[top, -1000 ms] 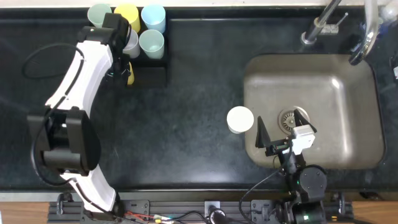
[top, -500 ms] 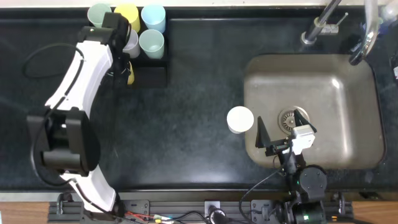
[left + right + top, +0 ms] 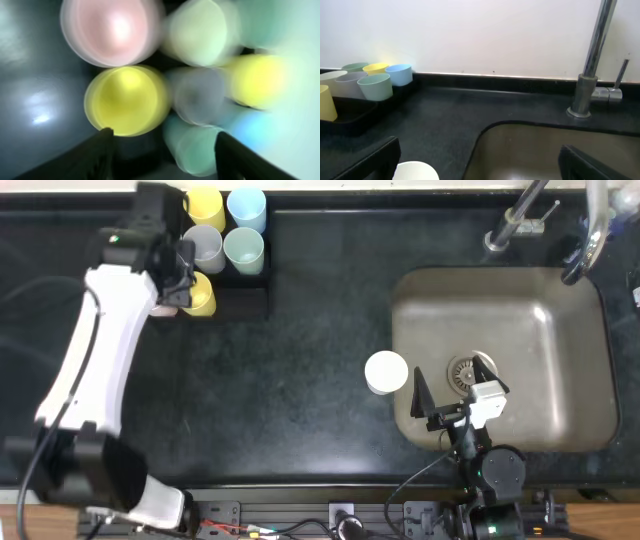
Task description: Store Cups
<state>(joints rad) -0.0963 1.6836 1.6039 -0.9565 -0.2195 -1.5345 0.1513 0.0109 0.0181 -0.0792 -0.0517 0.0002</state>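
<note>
Several pastel cups stand in a black rack point(image 3: 245, 292) at the counter's back left: yellow point(image 3: 205, 202), blue point(image 3: 246, 205), grey point(image 3: 206, 246), teal point(image 3: 243, 248) and a second yellow cup point(image 3: 199, 293). My left gripper point(image 3: 178, 268) hangs above the rack's left side, open and holding nothing. Its wrist view looks down into a pink cup point(image 3: 111, 31) and a yellow cup point(image 3: 127, 100), with the gripper point(image 3: 164, 134) over them. A white cup point(image 3: 386, 371) stands on the counter beside the sink, also visible as the white cup point(image 3: 415, 171). My right gripper point(image 3: 440, 406) rests open next to it.
The steel sink point(image 3: 560, 290) takes up the right side, with a faucet point(image 3: 515, 220) behind it. A wall runs along the counter's back edge. The dark counter point(image 3: 300, 380) lies between the rack and the sink.
My left arm has swung left and risen away from the grey cup, which now shows fully. The arm now covers the green cup at the rack's far corner. The right arm is still.
</note>
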